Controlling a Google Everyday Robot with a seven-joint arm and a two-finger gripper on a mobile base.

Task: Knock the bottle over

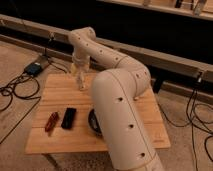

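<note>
At the far left of the bench (52,97), the tool (79,80), its opening not discernible, is held just beside the faint bottle (82,86), which may be merely slid if struck low.

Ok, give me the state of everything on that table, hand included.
hand: pointing down over the table's far left part.
bottle: seems upright at the hand; contact unclear.
red object: lying flat.
black rectangular object: lying flat beside the red one.
dark round object: partly hidden behind the arm.
</note>
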